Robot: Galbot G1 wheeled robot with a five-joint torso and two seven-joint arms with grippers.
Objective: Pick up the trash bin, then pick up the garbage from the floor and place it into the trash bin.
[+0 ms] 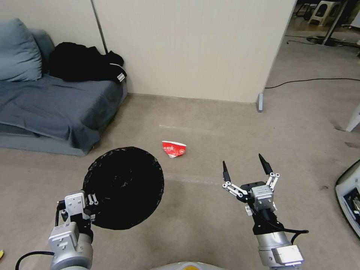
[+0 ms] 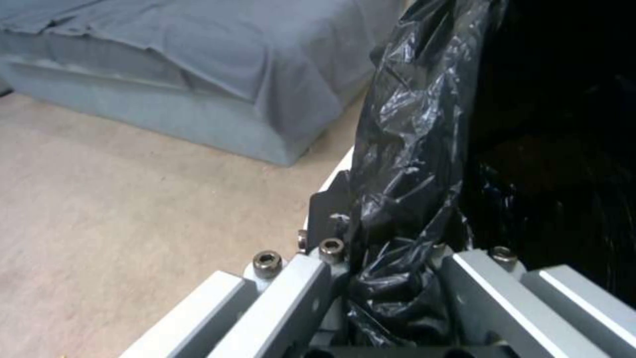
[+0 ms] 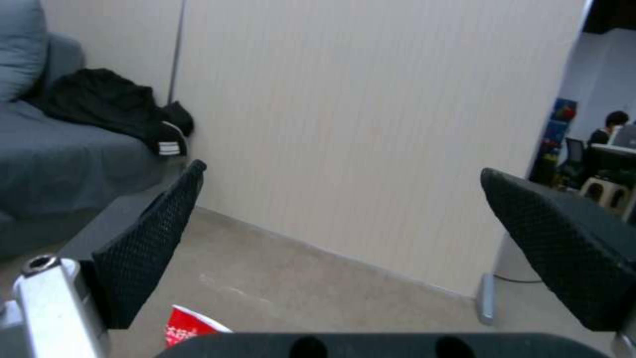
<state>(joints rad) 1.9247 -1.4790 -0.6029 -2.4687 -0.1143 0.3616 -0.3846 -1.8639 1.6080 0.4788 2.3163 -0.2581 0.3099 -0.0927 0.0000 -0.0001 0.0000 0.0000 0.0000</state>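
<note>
The trash bin [image 1: 123,186], lined with a crinkly black bag, hangs above the floor at lower left, its dark mouth facing up. My left gripper [image 1: 92,199] is shut on its rim; the left wrist view shows the black bag [image 2: 404,164] pinched between the fingers, with a strip of white bin wall beside it. A red paper packet of garbage [image 1: 173,149] lies on the floor ahead, between the two arms, and its corner [image 3: 189,325] shows low in the right wrist view. My right gripper [image 1: 245,167] hovers open to the right of the packet, holding nothing.
A grey sofa [image 1: 48,105] with a black garment [image 1: 84,63] stands at the left. A beige partition wall [image 1: 195,48] closes the back, with its foot [image 1: 260,102] at the right end. A cable [image 1: 311,80] crosses the floor far right. A white machine base [image 1: 348,195] is at the right edge.
</note>
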